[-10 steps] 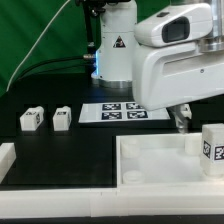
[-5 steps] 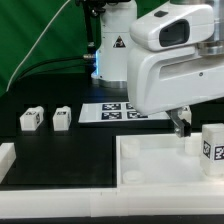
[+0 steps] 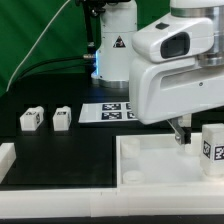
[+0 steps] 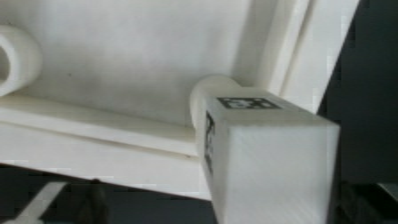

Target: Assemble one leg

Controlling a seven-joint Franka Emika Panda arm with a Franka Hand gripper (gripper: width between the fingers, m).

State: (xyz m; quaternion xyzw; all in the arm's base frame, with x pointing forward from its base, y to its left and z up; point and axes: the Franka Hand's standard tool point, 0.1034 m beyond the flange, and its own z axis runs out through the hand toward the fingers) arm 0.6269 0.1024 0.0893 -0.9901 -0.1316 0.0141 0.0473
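A white leg (image 3: 212,150) with a black-and-white tag stands upright at the tray's (image 3: 150,172) corner on the exterior view's right. In the wrist view this leg (image 4: 267,165) fills the near middle, its tags on its sides, resting by a round corner socket (image 4: 214,92) of the tray (image 4: 143,60). My gripper (image 3: 180,128) hangs just above the tray, a little to the exterior view's left of the leg. In the wrist view my gripper (image 4: 210,208) shows only dark finger tips at the lower corners, apart from the leg, so it looks open.
Two more legs (image 3: 32,119) (image 3: 62,117) lie on the black table at the exterior view's left. The marker board (image 3: 112,112) lies behind the tray. The robot base (image 3: 112,50) stands at the back. A white rail (image 3: 50,180) runs along the front.
The arm has shifted a little toward the exterior view's left and lower, bringing the fingers down toward the tray. The legs have not moved.
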